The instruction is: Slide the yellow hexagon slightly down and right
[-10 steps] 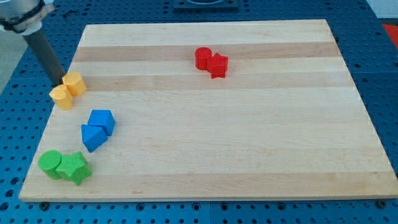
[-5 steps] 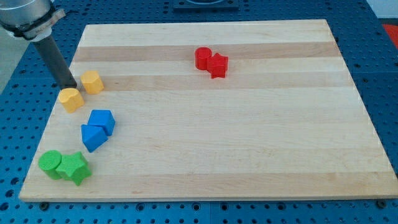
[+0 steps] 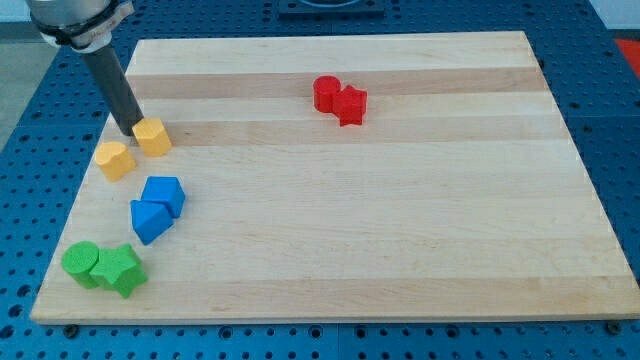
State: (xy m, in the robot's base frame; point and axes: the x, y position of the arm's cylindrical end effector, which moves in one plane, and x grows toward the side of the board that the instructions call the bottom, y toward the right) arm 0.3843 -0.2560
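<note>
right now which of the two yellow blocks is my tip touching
The upper-right yellow block, the hexagon. My tip sits against its left edge. The other yellow block lies apart, lower and further to the view's left, clear of the rod.

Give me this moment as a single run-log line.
my tip: against upper-left side of yellow hexagon | other yellow block: apart, lower-left | phase: pushing
</note>
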